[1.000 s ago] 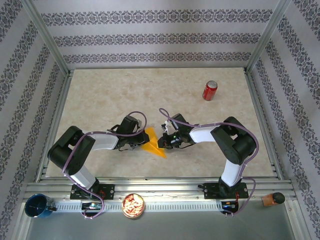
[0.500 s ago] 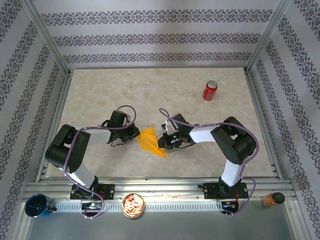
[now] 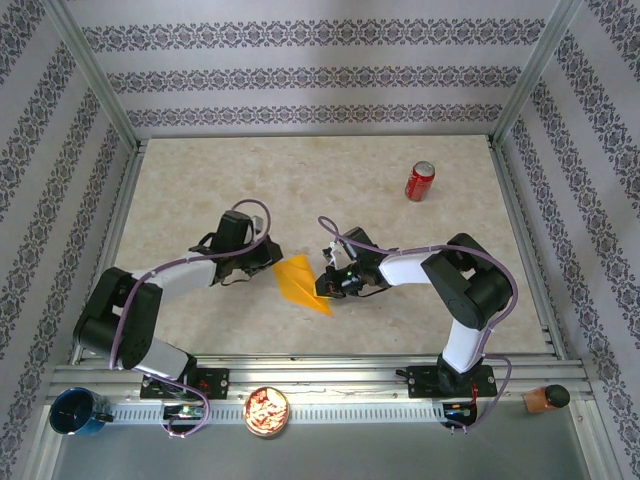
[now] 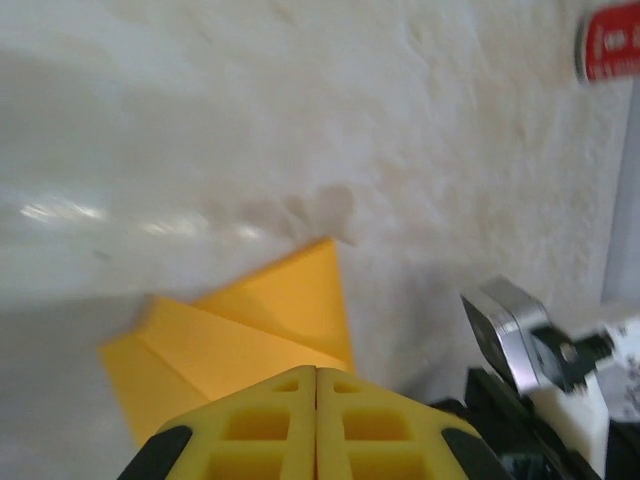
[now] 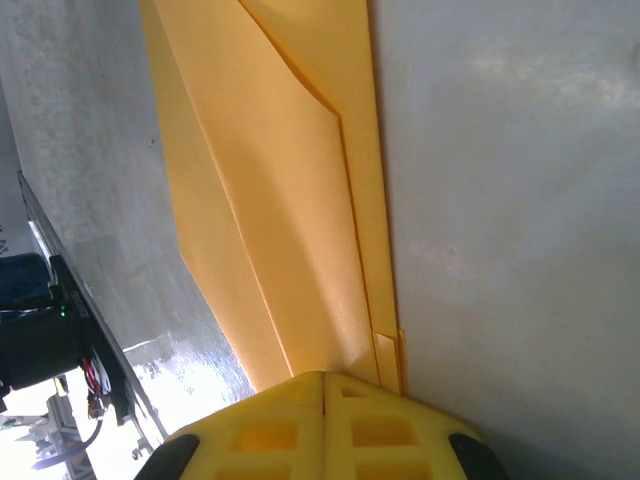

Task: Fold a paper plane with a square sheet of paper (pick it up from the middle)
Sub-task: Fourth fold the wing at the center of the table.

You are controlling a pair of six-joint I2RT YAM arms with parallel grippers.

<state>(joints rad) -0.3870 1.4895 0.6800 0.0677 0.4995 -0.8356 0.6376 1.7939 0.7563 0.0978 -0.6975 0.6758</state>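
Folded paper (image 3: 298,280) between two pressed-together pairs of jaws: edge touching right gripper (image 5: 322,376) (just short of left gripper (image 4: 316,371)).

Closed: left end effector (image 3: 271,263), right end effector (image 3: 322,284).

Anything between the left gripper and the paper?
Nothing visible. The folded orange paper lies on the table directly ahead of the shut left gripper; the right gripper sits at its opposite edge.

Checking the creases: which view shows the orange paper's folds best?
Right wrist: the orange paper is close up, layered folds sharp. Top external shows it small, creases faint; left wrist catches one blurred end.
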